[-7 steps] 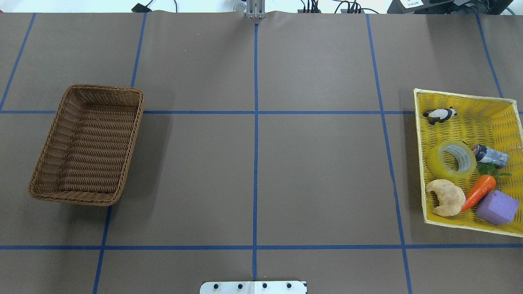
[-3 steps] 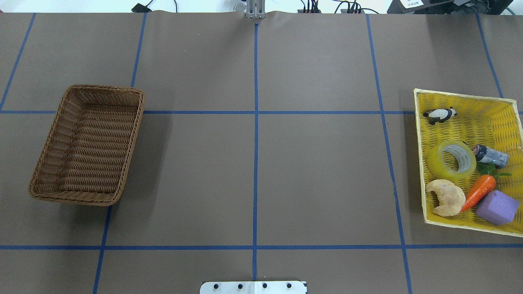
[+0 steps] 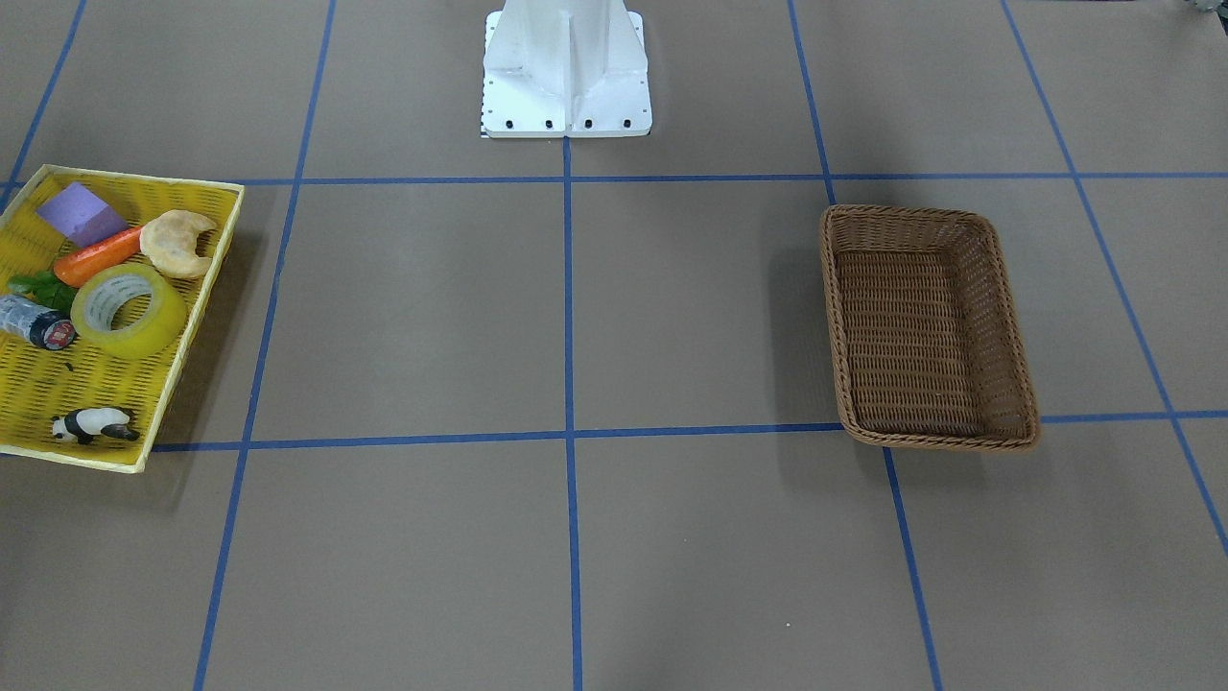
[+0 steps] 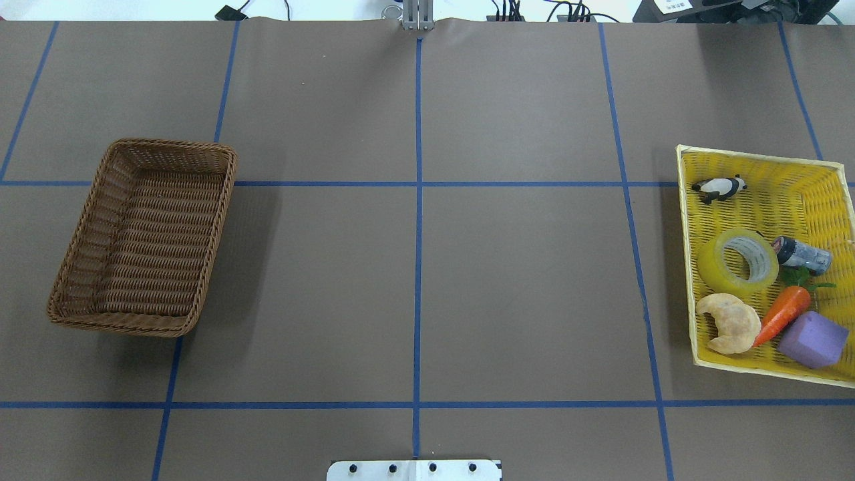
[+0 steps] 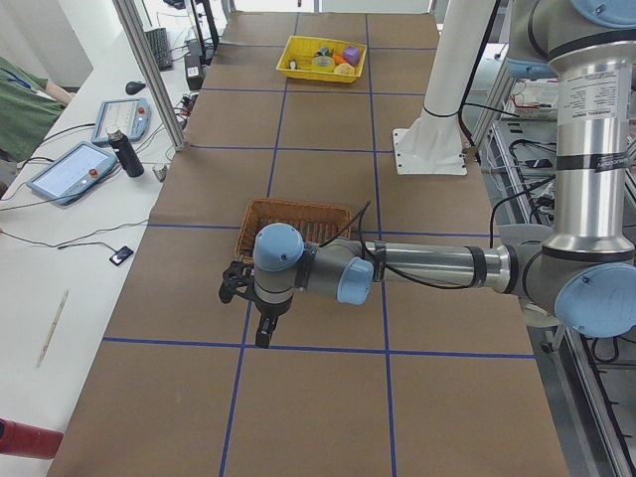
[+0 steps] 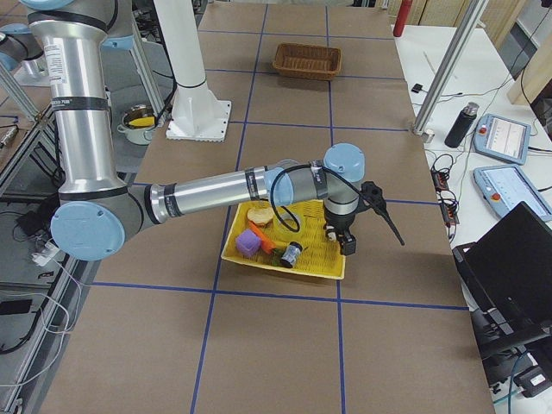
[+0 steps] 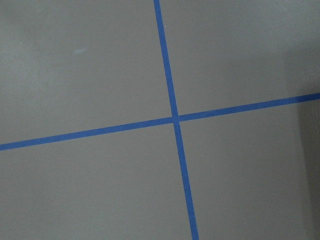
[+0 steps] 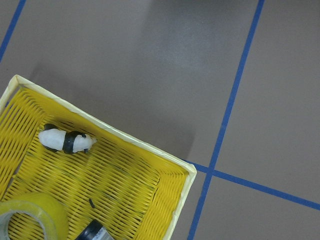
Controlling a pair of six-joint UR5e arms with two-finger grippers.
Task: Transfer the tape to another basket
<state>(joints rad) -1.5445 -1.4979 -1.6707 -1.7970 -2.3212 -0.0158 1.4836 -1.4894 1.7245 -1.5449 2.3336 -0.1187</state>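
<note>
The yellow-green tape roll (image 4: 738,262) lies flat in the yellow mesh tray (image 4: 684,220) at the table's right side, between a croissant and a panda figure. It also shows in the front view (image 3: 128,309) and at the lower left edge of the right wrist view (image 8: 25,220). The brown wicker basket (image 4: 174,143) stands empty at the left side (image 3: 902,211). My right gripper (image 6: 342,243) hangs over the tray's panda end. My left gripper (image 5: 262,336) hangs over bare table beside the wicker basket. Both grippers are open.
The tray also holds a panda figure (image 4: 720,188), a dark cylinder with a red end (image 4: 801,254), a carrot (image 4: 783,314), a croissant (image 4: 729,323) and a purple block (image 4: 812,339). The white robot base (image 3: 566,67) stands at the table's near middle edge.
</note>
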